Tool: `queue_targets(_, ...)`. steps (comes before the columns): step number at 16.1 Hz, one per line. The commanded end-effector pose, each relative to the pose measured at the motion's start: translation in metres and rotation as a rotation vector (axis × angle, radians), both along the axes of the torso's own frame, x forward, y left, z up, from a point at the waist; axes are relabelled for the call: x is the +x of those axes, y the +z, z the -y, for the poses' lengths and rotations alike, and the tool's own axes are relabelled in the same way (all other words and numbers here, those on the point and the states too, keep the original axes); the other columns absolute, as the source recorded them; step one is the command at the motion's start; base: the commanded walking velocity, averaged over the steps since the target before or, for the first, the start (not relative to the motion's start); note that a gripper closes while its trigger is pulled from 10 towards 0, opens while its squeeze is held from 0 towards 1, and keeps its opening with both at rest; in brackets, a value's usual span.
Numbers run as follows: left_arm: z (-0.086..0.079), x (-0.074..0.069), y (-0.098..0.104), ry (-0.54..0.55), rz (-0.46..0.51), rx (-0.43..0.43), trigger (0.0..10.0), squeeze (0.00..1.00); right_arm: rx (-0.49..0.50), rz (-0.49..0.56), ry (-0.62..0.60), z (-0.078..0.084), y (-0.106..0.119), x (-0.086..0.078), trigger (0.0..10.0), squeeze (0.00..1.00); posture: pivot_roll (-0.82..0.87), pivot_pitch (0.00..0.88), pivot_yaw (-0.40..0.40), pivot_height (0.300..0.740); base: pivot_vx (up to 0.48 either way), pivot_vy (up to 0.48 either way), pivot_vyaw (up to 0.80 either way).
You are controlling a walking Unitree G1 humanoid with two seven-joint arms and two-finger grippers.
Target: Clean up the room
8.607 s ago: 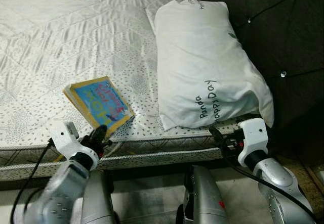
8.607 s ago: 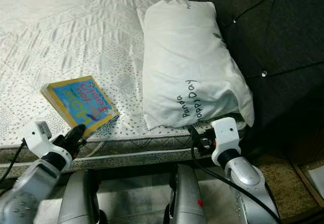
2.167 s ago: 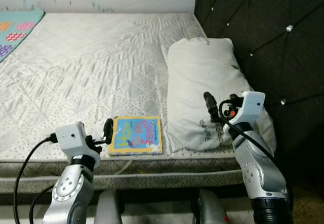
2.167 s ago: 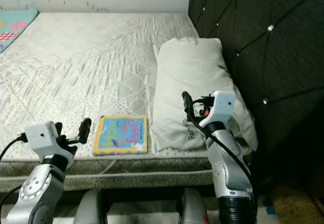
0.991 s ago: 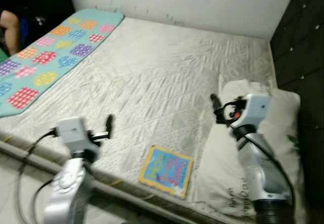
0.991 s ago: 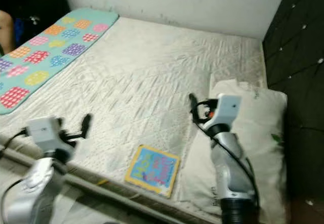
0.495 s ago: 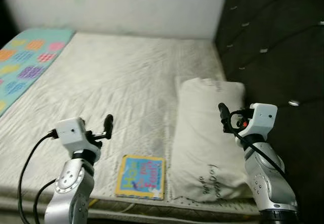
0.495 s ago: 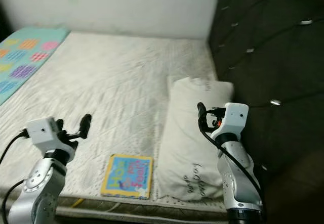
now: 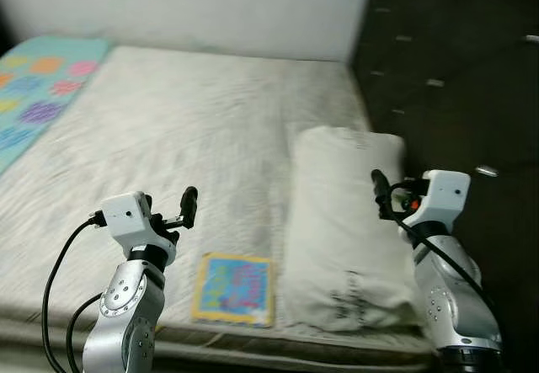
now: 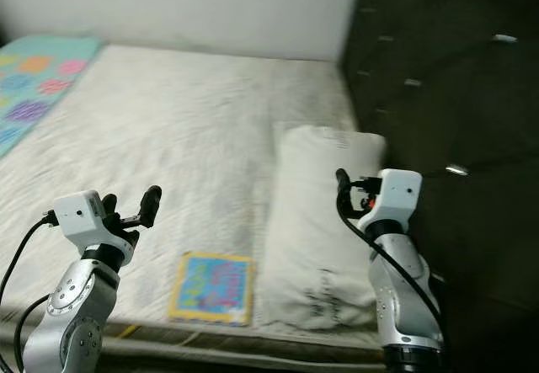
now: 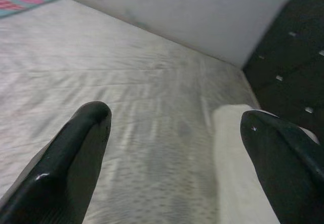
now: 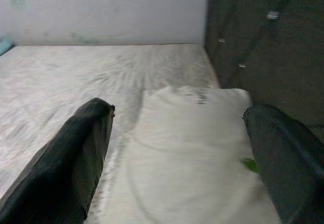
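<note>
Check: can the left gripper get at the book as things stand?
Probably yes. The book lies flat near the bed's front edge, beside the pillow, with nothing on it. The left gripper is open, raised above the mattress just to the book's left, with nothing between them.

- Both eye views are being softened by slight motion blur, and the pillow's (image 9: 349, 230) print is being smeared.
- The mattress (image 9: 168, 137) ahead of the left gripper (image 11: 174, 133) is being lit evenly and dimly.
- The headboard (image 10: 438, 95) beside the right gripper (image 12: 177, 148) is being left dark.
</note>
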State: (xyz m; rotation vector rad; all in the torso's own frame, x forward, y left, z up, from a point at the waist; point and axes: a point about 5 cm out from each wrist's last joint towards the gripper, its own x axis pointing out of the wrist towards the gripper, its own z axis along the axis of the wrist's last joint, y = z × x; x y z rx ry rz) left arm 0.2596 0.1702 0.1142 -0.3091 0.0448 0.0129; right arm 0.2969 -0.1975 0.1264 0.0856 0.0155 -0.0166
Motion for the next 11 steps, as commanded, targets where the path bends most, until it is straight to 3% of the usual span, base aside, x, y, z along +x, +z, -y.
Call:
queue_targets(1, -0.0014, -0.0002, -0.0010, 0.003, 0.001, 0.000, 10.0, 0.00, 0.001, 0.009, 0.025, -0.0051, 0.0016, 0.0016, 10.0, 0.00, -0.02, 0.000, 0.004, 0.740, 0.000, 0.461, 0.00)
queue_targets(11, -0.0012, 0.0002, -0.0023, 0.009, 0.001, -0.012, 10.0, 0.00, -0.021, -0.005, 0.044, -0.0052, -0.0014, 0.0007, 10.0, 0.00, -0.03, 0.000, -0.003, 0.740, 0.000, 0.480, 0.00)
